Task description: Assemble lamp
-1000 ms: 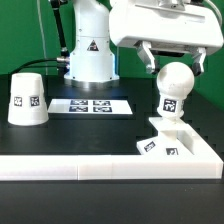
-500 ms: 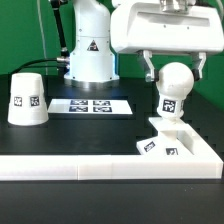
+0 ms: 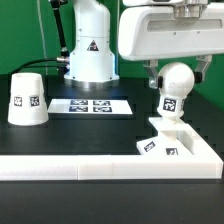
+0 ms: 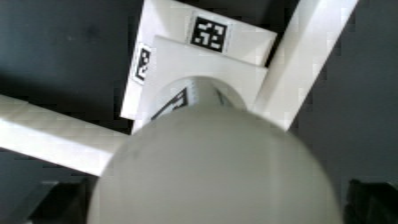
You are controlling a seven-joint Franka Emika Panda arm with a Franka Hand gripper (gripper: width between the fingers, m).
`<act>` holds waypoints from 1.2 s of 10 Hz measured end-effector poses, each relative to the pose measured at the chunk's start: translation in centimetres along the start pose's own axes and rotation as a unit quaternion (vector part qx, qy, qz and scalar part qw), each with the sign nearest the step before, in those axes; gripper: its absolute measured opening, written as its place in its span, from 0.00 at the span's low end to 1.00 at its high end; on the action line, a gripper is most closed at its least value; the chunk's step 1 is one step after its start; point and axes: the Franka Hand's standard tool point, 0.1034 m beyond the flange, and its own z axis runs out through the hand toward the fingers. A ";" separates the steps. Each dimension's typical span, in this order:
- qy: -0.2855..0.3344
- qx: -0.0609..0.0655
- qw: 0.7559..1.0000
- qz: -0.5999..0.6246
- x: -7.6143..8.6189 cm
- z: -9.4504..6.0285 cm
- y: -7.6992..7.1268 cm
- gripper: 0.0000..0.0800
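Observation:
The round white bulb [image 3: 175, 85] stands upright on the flat square base [image 3: 160, 148] at the exterior view's right, both with black-and-white tags. My gripper [image 3: 177, 70] is open. Its fingers [image 3: 153, 72] hang on either side of the bulb's head with small gaps, not gripping it. In the wrist view the bulb [image 4: 214, 150] fills the middle, blurred and very close, with the tagged base [image 4: 205, 40] beyond it. The cone-shaped shade [image 3: 27, 97] stands alone at the exterior view's left, narrow end up.
The marker board [image 3: 92, 105] lies flat behind the middle. The big white robot pedestal [image 3: 88, 50] stands at the back. A white rail [image 3: 90, 166] runs along the front and wraps the base's corner; it also shows in the wrist view [image 4: 311, 70].
My gripper has moved down a little over the bulb's head. The bulb, base and shade have not moved.

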 end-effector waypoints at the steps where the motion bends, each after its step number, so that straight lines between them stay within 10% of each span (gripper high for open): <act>1: 0.003 -0.001 1.000 0.000 0.1 0.3 0.4 0.87; 12: 0.008 0.005 0.996 0.091 -0.1 0.4 0.6 0.72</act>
